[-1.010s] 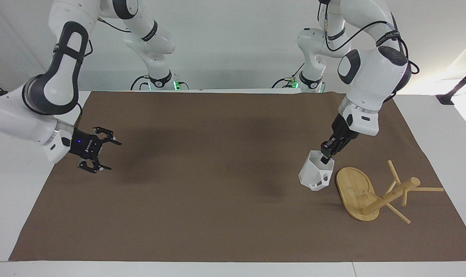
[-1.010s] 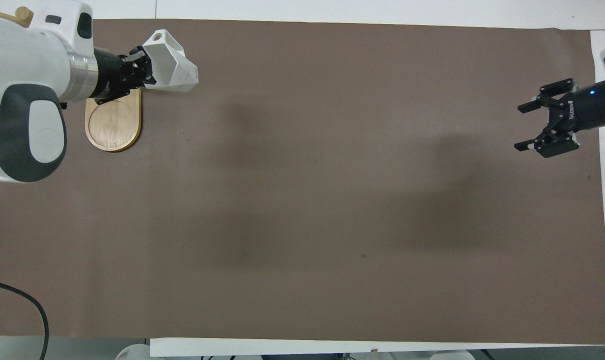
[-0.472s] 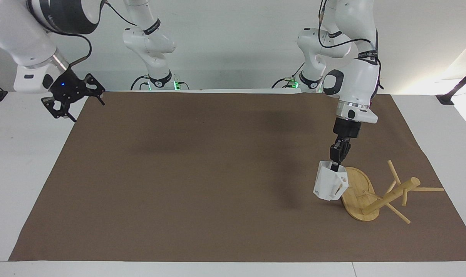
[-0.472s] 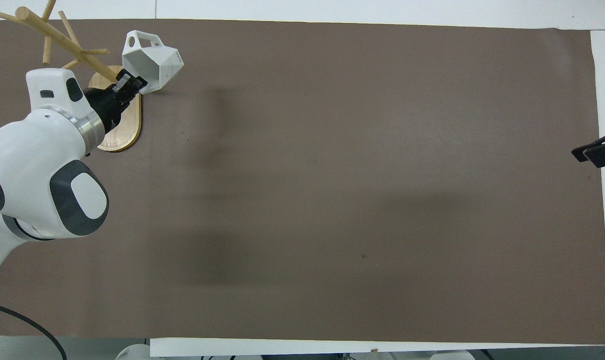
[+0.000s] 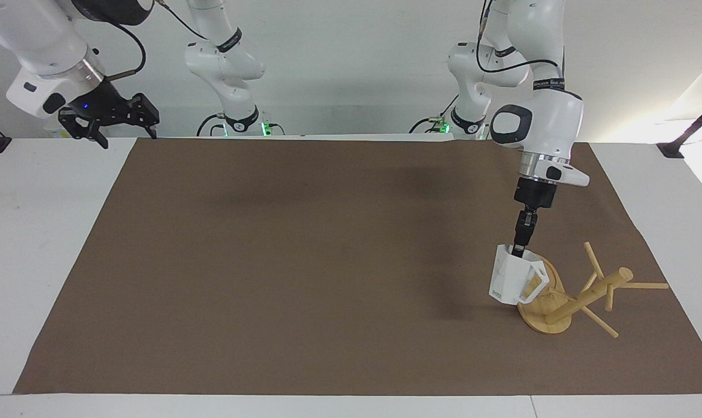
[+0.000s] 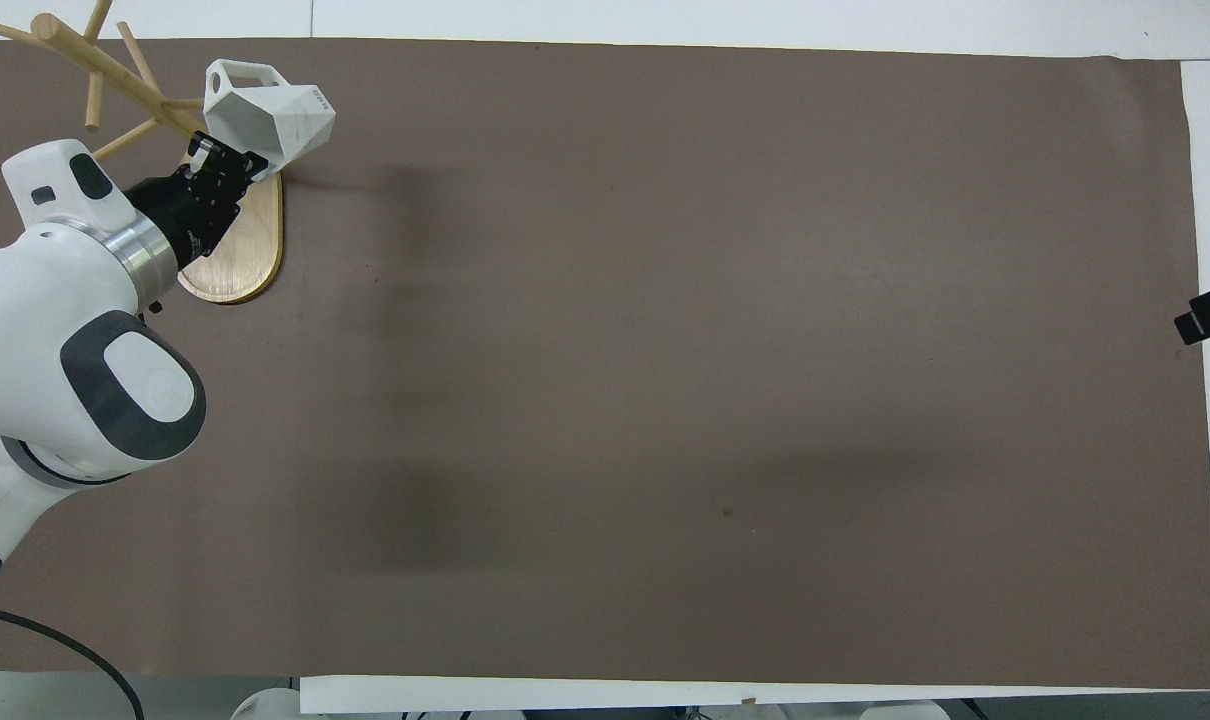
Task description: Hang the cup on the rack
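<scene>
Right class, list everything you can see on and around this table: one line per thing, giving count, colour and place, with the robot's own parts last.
cup: one, white, held in the air over the rack's base, at the left arm's end of the table.
rack: one, light bamboo, standing upright on its base.
mat: one, brown, covering most of the table.
table: one, white, showing around the mat.
left gripper: one, black, shut on the cup's rim.
right gripper: one, black, open, raised over the table's edge at the right arm's end, waiting.
</scene>
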